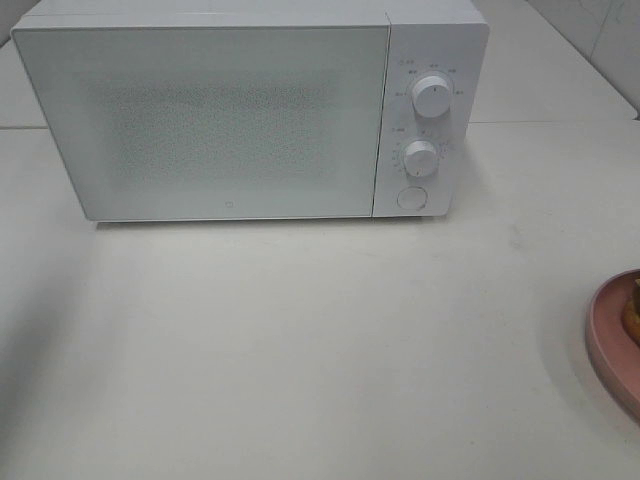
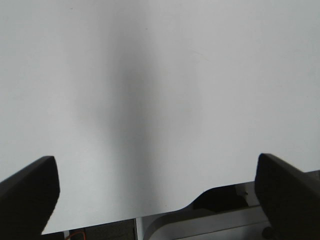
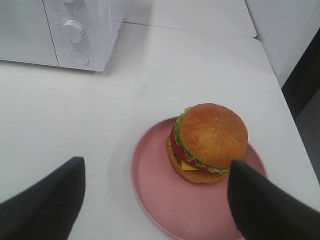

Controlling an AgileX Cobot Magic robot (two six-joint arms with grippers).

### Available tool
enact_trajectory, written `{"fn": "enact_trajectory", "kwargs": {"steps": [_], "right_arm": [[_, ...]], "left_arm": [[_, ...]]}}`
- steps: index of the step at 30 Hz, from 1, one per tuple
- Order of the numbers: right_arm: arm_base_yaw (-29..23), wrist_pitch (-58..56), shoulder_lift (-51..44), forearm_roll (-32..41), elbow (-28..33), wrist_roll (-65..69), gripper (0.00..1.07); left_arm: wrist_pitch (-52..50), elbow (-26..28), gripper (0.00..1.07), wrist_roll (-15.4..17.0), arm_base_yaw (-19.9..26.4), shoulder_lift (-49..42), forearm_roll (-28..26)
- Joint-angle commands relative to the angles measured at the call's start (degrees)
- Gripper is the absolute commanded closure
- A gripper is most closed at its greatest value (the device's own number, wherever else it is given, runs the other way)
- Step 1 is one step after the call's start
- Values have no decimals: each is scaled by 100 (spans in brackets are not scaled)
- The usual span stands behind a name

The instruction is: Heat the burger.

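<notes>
Tall burger (image 3: 210, 142) with shiny brown bun, green lettuce, red tomato, yellow cheese sits on round pink plate (image 3: 155, 195), lower right in right wrist view. Right gripper (image 3: 155, 200) wide open, holds nothing; black jaws hang near burger, not touching. In high view, plate peeks in at right edge. White microwave (image 1: 230, 120) with closed door fills upper left. Left gripper (image 2: 157, 195) wide open, empty, over bare white table (image 2: 150, 75).

In the high view the pink plate (image 1: 610, 340) is cut off at the right edge, showing only a sliver of the burger (image 1: 632, 312). The microwave's (image 1: 220, 120) dial markings are too small to read, and neither arm appears.
</notes>
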State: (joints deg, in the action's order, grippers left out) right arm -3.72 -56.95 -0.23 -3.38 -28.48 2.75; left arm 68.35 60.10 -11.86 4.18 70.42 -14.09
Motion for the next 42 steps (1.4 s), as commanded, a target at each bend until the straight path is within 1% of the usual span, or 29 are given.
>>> {"fn": "enact_trajectory", "kwargs": {"steps": [1, 2, 3, 4, 5, 7, 8, 9, 10, 11, 12, 13, 14, 16, 17, 19, 23, 24, 26, 27, 28, 35, 37, 41, 42], "right_arm": [[11, -6, -149, -17, 0, -52, 31], [11, -6, -149, -17, 0, -52, 31], [11, -6, -149, -17, 0, -52, 31], [11, -6, -149, -17, 0, -52, 31], [11, -6, -149, -17, 0, -52, 31], [11, -6, -149, -17, 0, -52, 31], [11, -6, -149, -17, 0, -52, 31], [11, -6, -149, -17, 0, -52, 31], [11, -6, -149, -17, 0, -52, 31], [11, -6, -149, -17, 0, -52, 31], [11, -6, -149, -17, 0, -52, 31], [11, -6, -149, -17, 0, -52, 31], [11, -6, -149, -17, 0, -52, 31], [11, -6, -149, -17, 0, -52, 31], [11, -6, -149, -17, 0, -52, 31], [11, -6, -149, -17, 0, -52, 31], [11, -6, -149, -17, 0, -52, 31], [11, -6, -149, -17, 0, -52, 31], [11, -6, -149, -17, 0, -52, 31], [11, -6, -149, -17, 0, -52, 31], [11, -6, -149, -17, 0, -52, 31], [11, -6, -149, -17, 0, -52, 31], [11, -6, -149, -17, 0, -52, 31], [11, -6, -149, -17, 0, -52, 31], [11, -6, -149, -17, 0, -52, 31]], "left_arm": [[-327, -579, 8, 40, 138, -636, -11], [-378, -705, 8, 40, 138, -762, 6], [-378, -705, 8, 40, 138, -762, 6], [-447, -865, 8, 40, 138, -917, 46], [-447, -865, 8, 40, 138, -917, 46], [-779, -1490, 8, 46, 138, -1484, 80], [-905, -1610, 8, 63, 138, -1627, 74], [-905, -1610, 8, 63, 138, -1627, 74], [-1054, -1868, 8, 63, 138, -1902, 74], [-1112, -1994, 8, 63, 138, -2051, 86], [-1112, -1994, 8, 63, 138, -2051, 86], [-1140, -2200, 8, 63, 138, -2309, 92], [-1140, -2200, 8, 63, 138, -2309, 92], [-1146, -2475, 8, 63, 138, -2744, 92], [-1146, -2475, 8, 63, 138, -2744, 92], [-1146, -2710, 8, 63, 138, -3140, 138], [-1163, -2865, 8, 86, 138, -3501, 166], [-1163, -2865, 8, 120, 138, -3713, 183], [-1146, -2865, 8, 178, 138, -3787, 189], [-1037, -2865, 8, 304, 138, -3936, 195], [-985, -2871, 8, 344, 138, -3994, 201], [-693, -2985, 8, 476, 138, -4400, 355], [-665, -3025, 8, 607, 138, -4601, 441], [-665, -3025, 8, 625, 138, -4830, 441], [-665, -3025, 8, 625, 120, -5019, 435]]}}
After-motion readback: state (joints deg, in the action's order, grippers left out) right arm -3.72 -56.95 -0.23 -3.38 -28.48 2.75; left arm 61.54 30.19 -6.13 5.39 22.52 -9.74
